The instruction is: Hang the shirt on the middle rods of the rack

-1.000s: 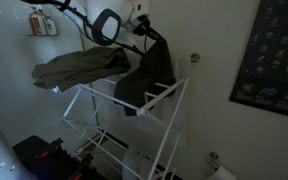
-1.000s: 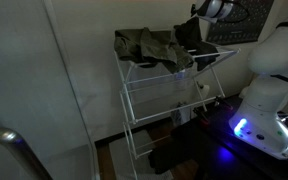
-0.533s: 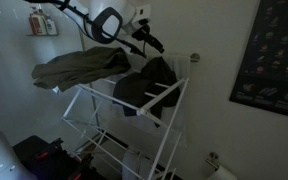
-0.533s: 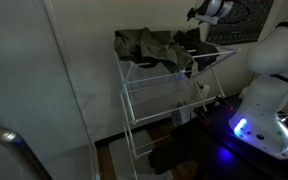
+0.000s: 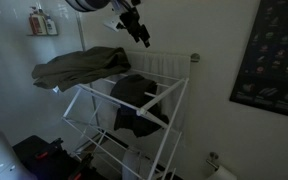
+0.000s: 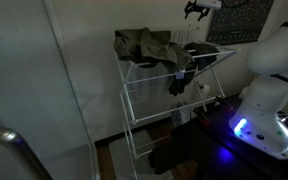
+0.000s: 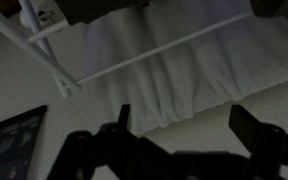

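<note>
Shirt drapes rack beneath spread end effector.

Down at the bottom edge the gripper shows as a dark, blurred shape, its two fingers standing well apart with nothing between them, only a pale surface behind. Above, a corner of the rack comes in: one thin white rod slants across and meets a second rod at the left. Behind them lies a ribbed white cloth – and a dark framed picture fills the lower left corner, too blurred to read
</note>
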Controlling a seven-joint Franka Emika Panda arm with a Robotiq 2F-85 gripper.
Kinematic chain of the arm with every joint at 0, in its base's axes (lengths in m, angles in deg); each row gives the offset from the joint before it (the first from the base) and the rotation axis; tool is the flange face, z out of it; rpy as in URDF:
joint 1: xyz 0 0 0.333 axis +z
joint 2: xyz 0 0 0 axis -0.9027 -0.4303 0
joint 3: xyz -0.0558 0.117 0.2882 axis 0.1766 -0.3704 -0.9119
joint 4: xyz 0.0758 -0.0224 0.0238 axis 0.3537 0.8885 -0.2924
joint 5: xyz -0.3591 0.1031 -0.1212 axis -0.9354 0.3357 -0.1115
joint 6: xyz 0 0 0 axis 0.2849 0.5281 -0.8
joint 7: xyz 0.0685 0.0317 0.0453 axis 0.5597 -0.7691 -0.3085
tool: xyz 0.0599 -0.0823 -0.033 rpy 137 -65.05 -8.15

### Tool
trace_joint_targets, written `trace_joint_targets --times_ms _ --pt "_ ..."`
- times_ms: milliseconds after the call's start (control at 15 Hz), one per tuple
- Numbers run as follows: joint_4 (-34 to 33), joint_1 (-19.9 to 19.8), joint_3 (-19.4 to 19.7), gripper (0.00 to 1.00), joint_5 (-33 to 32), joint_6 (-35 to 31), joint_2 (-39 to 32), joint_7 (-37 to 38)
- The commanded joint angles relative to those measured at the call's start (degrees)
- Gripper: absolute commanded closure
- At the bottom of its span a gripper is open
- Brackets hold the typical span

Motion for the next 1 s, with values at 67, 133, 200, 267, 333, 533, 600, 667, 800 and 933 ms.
trace_joint_targets --times_ms 67,133,200,267,333,533,600,667,800,933 --pt "-4.97 4.70 2.32 0.00 -3.04 15.01 1.98 0.71" --pt "-5.96 5.50 2.57 0.00 -3.27 18.25 2.17 0.35" --pt "-6.99 6.31 2.86 0.00 -3.42 21.44 2.22 -0.05" --pt "-8.02 7.11 3.18 0.00 -3.32 24.63 2.24 -0.63" --pt "-8.79 7.65 3.34 0.00 -3.44 27.18 2.22 -0.96" --pt "-10.86 9.04 3.79 0.00 -3.73 33.54 1.92 -1.59" --pt "-11.15 9.30 3.87 0.00 -3.92 34.56 1.88 -1.57" --pt "-11.66 9.59 4.08 0.00 -3.93 35.75 1.69 -1.82" --pt "-12.07 9.91 4.25 0.00 -4.79 36.85 1.46 -1.83" --pt "-11.76 9.99 4.47 0.00 -5.47 35.73 1.39 -2.29"
